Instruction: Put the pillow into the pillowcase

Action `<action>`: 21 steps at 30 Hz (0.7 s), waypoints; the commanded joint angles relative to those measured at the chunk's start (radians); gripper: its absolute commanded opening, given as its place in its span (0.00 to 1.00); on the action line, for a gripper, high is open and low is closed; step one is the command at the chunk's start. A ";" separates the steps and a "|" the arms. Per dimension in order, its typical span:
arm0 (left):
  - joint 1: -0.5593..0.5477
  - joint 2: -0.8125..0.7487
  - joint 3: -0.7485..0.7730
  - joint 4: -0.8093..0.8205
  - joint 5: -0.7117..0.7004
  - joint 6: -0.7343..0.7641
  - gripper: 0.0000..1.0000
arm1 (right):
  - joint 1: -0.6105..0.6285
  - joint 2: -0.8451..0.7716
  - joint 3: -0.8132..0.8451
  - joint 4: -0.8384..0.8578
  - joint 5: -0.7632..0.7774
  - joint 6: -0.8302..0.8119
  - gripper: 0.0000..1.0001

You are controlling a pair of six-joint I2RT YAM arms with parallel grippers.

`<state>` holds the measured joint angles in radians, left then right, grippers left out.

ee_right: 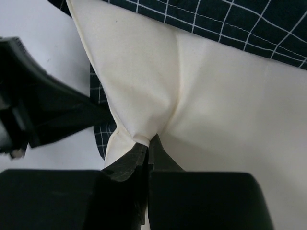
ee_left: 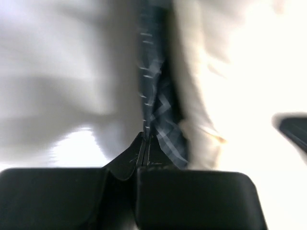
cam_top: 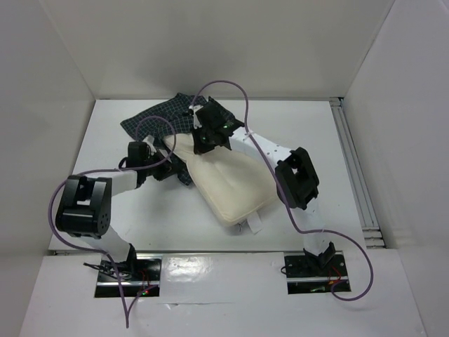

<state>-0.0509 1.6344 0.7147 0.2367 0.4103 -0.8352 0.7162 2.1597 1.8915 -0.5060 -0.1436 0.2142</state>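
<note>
The cream pillow lies slantwise mid-table, its small white tag at the near end. The dark checked pillowcase is bunched at the back left, with an edge running under the pillow's left side. My left gripper is at that left side. In the blurred left wrist view it is shut on a fold of the pillowcase, with the pillow just right of it. My right gripper sits over the pillow's far corner, and it is shut on a pinch of pillow cloth. Pillowcase shows beyond.
White walls enclose the white table on three sides. A metal rail runs along the right edge. Purple cables loop over both arms. The left gripper's black body is close by in the right wrist view.
</note>
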 commanded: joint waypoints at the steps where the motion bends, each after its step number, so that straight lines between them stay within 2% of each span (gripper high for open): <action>1: -0.043 -0.074 -0.014 0.047 0.073 0.028 0.00 | 0.002 0.003 0.096 0.084 0.091 0.062 0.00; 6: -0.062 -0.159 -0.061 0.115 0.160 -0.027 0.00 | -0.011 0.043 0.202 0.077 0.151 0.086 0.00; 11: -0.110 -0.240 0.003 0.053 0.170 -0.008 0.00 | -0.056 0.202 0.452 -0.021 0.150 0.097 0.00; 13: -0.110 -0.260 0.014 0.008 0.170 0.004 0.00 | -0.069 0.180 0.439 -0.008 0.150 0.106 0.00; 17: -0.081 -0.314 -0.034 -0.008 0.165 0.016 0.00 | -0.092 0.060 0.247 0.098 0.159 0.106 0.00; 21: -0.069 -0.314 -0.034 -0.064 0.174 0.025 0.00 | -0.101 0.042 0.218 0.077 0.159 0.116 0.00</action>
<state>-0.1238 1.3624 0.6937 0.2337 0.4706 -0.8330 0.6540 2.2597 2.1414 -0.5423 -0.0692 0.3248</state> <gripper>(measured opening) 0.024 0.010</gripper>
